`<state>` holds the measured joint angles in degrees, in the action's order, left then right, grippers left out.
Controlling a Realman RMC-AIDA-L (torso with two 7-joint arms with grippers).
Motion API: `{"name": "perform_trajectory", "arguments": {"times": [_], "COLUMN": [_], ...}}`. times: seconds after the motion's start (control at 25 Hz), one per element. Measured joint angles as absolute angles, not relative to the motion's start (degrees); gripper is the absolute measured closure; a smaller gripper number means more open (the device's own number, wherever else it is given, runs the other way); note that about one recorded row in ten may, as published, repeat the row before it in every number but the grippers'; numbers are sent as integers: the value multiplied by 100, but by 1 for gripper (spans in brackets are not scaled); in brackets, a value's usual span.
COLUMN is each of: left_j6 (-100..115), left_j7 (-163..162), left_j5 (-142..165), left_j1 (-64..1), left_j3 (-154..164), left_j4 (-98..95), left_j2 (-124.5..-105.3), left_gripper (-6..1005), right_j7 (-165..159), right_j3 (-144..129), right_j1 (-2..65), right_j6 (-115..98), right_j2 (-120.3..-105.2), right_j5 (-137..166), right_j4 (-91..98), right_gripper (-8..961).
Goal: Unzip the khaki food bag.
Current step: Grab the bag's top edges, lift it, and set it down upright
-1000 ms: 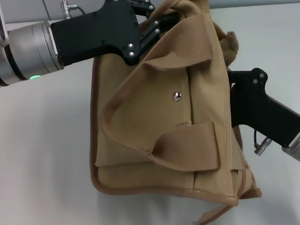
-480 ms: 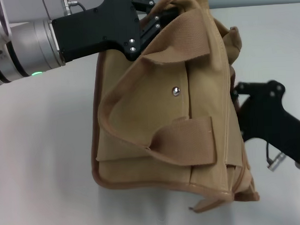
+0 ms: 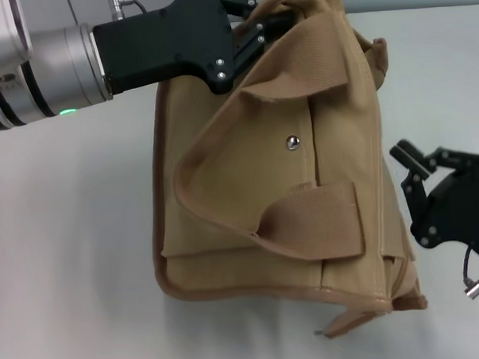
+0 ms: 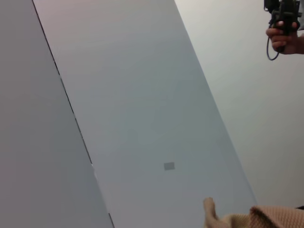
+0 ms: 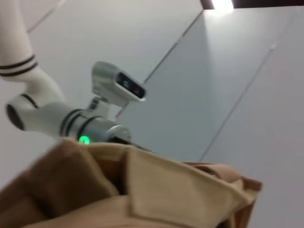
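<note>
Two grippers flank the khaki food bag [image 3: 279, 170]: left gripper [image 3: 252, 24] clamped on its eleven-o'clock corner; right gripper [image 3: 410, 168] at three o'clock, fingers closed, clear.

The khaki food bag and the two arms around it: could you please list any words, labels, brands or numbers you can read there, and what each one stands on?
None can be read.
The khaki food bag: no print; only a plain silver snap.
The left gripper at the bag's top corner and the right gripper beside the bag: no markings.
The robot's head has a dark panel; its marks are too blurred to read.

Grey wall panels [image 4: 133, 109] fill the frame; a tan bag [image 4: 266, 219] edge shows in one corner.
</note>
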<state>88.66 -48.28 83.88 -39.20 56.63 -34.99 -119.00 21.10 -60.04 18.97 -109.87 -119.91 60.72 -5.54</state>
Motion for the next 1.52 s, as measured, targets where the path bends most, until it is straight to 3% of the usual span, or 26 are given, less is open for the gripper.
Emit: {"name": "perform_trajectory", "arguments": {"times": [0.4, 0.8, 1.52], "left_j6": [8880, 8882, 8884], "left_j7": [-4817, -4816, -4817], "left_j5": [8341, 8334, 8324], "left_j1": [-3893, -3912, -3945], "left_j3": [5724, 5749, 5863], "left_j4": [-3491, -3488, -3489], "left_j2": [-11900, -11894, -11900], "left_gripper": [909, 906, 900], "right_j7": [1383, 1076, 194], "right_j3": [-5934, -5963, -5919], "right_j1": [2337, 2482, 2732], "right_j6": [-10623, -10411, -9934], "right_j2": [-11987, -11969, -11990], "right_j5": [6094, 6508, 6622], "right_j4": [-506, -420, -93], "right_gripper": [799, 451, 609]}}
